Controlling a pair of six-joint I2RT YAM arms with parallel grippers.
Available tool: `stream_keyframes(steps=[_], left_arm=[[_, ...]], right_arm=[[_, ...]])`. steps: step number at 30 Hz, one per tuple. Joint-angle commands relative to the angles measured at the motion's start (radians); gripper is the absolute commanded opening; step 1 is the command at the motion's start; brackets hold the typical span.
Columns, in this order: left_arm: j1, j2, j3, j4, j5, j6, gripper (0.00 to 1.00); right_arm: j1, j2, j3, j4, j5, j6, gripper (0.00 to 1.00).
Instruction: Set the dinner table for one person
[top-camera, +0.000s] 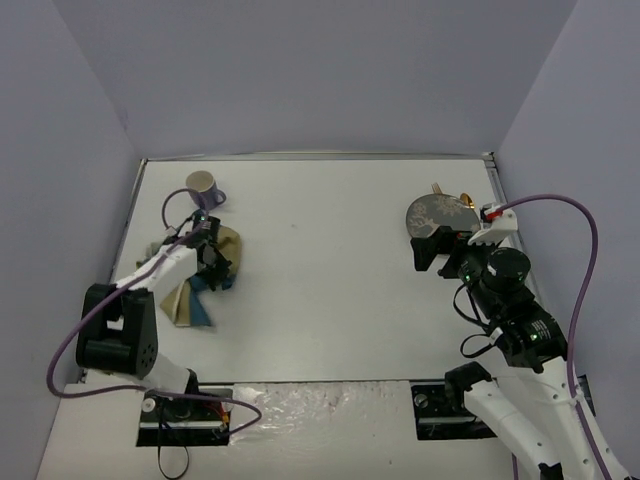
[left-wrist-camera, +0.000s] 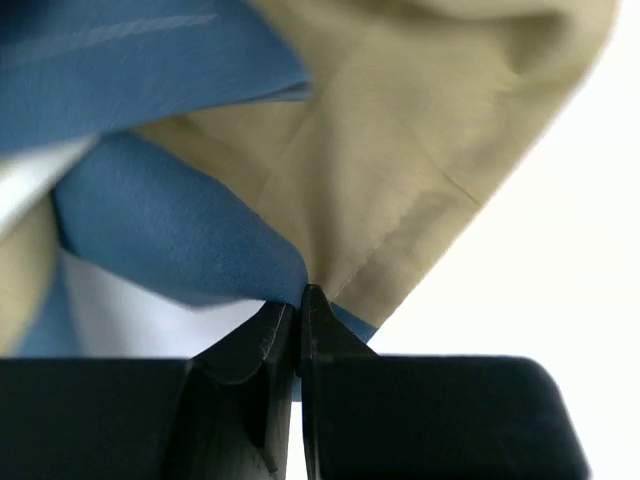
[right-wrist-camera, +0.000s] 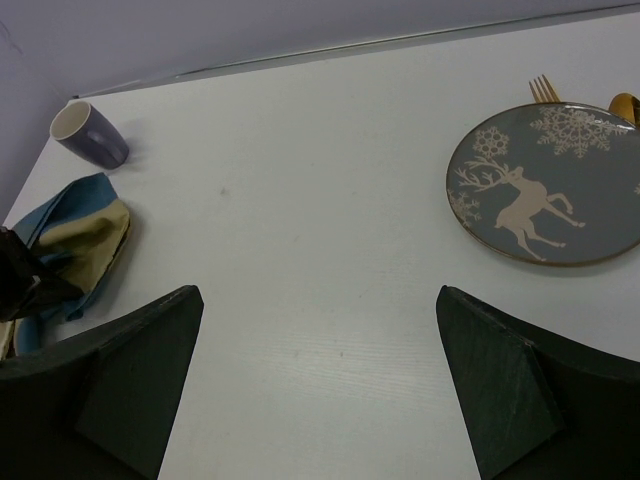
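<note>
The white dinner table (top-camera: 320, 290) holds a crumpled blue-and-tan placemat (top-camera: 188, 300) at the left. My left gripper (top-camera: 216, 268) is shut on a fold of that cloth; in the left wrist view the gripper (left-wrist-camera: 298, 300) pinches blue and tan fabric (left-wrist-camera: 400, 180). The placemat also shows in the right wrist view (right-wrist-camera: 75, 235). A grey plate with a deer and snowflakes (top-camera: 438, 213) lies at the right, also seen from the right wrist (right-wrist-camera: 545, 185). My right gripper (top-camera: 432, 256) hovers just in front of the plate, open and empty (right-wrist-camera: 318, 295).
A purple cup (top-camera: 203, 186) stands at the far left behind the placemat, also in the right wrist view (right-wrist-camera: 88, 135). A gold fork (right-wrist-camera: 543, 88) and a gold spoon (right-wrist-camera: 625, 103) lie behind the plate. Pale lilac walls enclose the table.
</note>
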Motion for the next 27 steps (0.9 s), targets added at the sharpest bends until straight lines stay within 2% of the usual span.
stream_keyframes(steps=[1,6,9,12,14,17,20,22,23,25,27], left_arm=[[-0.182,-0.205,0.032,-0.075,-0.007,-0.144,0.00],[-0.390,-0.217,0.174,-0.078,-0.104,-0.181,0.00],[-0.535,-0.129,0.288,-0.074,-0.173,-0.139,0.00],[-0.606,-0.004,0.383,-0.044,-0.203,-0.109,0.00],[-0.644,0.058,0.396,0.018,-0.164,-0.107,0.02],[-0.694,0.147,0.418,0.090,-0.118,-0.099,0.30],[-0.699,0.163,0.437,0.072,-0.097,-0.082,0.50],[-0.699,0.120,0.427,0.069,-0.114,-0.051,0.77],[-0.699,0.092,0.422,0.056,-0.128,-0.040,0.84],[-0.699,0.042,0.412,0.022,-0.152,-0.017,0.93],[-0.699,-0.007,0.389,-0.019,-0.166,-0.007,0.96]], right_arm=[[0.006,0.043,0.011,0.058,-0.035,0.016,1.00],[0.006,0.087,0.008,0.079,-0.069,0.029,1.00],[0.006,0.132,0.001,0.093,-0.102,0.040,1.00],[0.006,0.182,-0.009,0.106,-0.125,0.056,1.00],[0.006,0.197,-0.023,0.120,-0.134,0.069,1.00],[0.008,0.204,-0.059,0.142,-0.126,0.087,1.00],[0.008,0.205,-0.093,0.155,-0.103,0.098,1.00],[0.008,0.226,-0.127,0.170,-0.090,0.119,1.00],[0.008,0.243,-0.137,0.175,-0.086,0.134,1.00],[0.008,0.274,-0.151,0.189,-0.078,0.163,1.00],[0.009,0.307,-0.172,0.219,-0.082,0.190,1.00]])
